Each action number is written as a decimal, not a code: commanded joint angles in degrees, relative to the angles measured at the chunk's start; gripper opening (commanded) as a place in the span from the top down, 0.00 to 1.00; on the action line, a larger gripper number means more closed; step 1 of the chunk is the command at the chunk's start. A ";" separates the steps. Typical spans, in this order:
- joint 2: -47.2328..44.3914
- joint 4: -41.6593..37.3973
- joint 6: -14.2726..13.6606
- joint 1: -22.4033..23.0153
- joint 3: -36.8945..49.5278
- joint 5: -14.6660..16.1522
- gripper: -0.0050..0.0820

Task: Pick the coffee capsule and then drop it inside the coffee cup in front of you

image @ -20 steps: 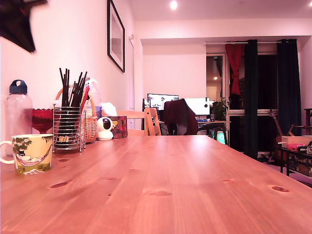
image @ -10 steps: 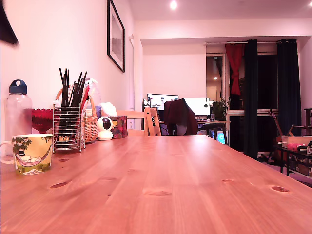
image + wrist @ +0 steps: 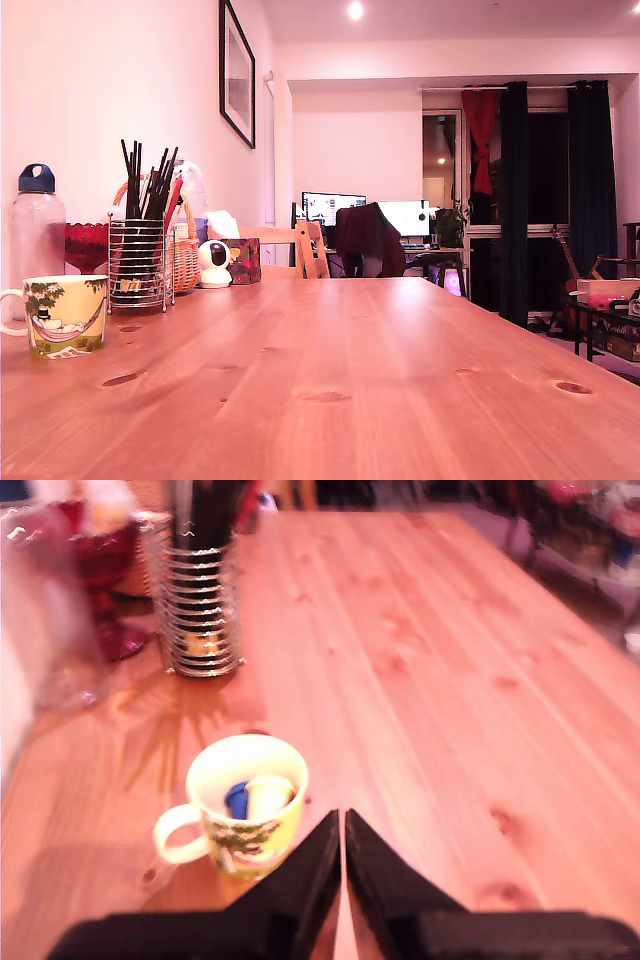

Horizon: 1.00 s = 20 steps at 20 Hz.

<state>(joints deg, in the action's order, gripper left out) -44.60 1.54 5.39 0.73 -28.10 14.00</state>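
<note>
Capsule (image 3: 236, 799) blue, lying inside cream-yellow leaf-print mug (image 3: 243, 838) on desk (image 3: 420, 680); gripper (image 3: 343, 825) closed, empty, above desk.

No words, brand names, numbers or signs can be read in either view. The coffee cup (image 3: 66, 314) bears only a printed picture of green leaves and a figure in a hammock, with no lettering that can be made out. The framed picture (image 3: 238, 72) on the wall at about 11 o'clock in the exterior view is seen too obliquely to show any writing, and the lit monitors (image 3: 333, 207) far behind the table are too small to read.
</note>
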 commanded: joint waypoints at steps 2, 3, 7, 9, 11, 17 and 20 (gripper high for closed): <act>1.44 -6.08 0.33 -0.20 6.36 1.95 0.96; 1.90 -7.48 0.31 -0.22 8.31 2.05 0.96; 2.64 -11.45 0.31 -0.24 14.58 2.12 0.96; 3.72 -11.91 0.33 -0.24 16.83 2.23 0.96; 5.66 -11.54 0.39 -0.24 18.60 2.23 0.96; 15.76 -3.87 1.73 -0.24 22.51 2.10 0.96; 22.10 0.68 2.19 -0.24 23.30 1.01 0.96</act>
<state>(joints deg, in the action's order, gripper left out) -23.68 1.93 7.07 0.54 -6.26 15.33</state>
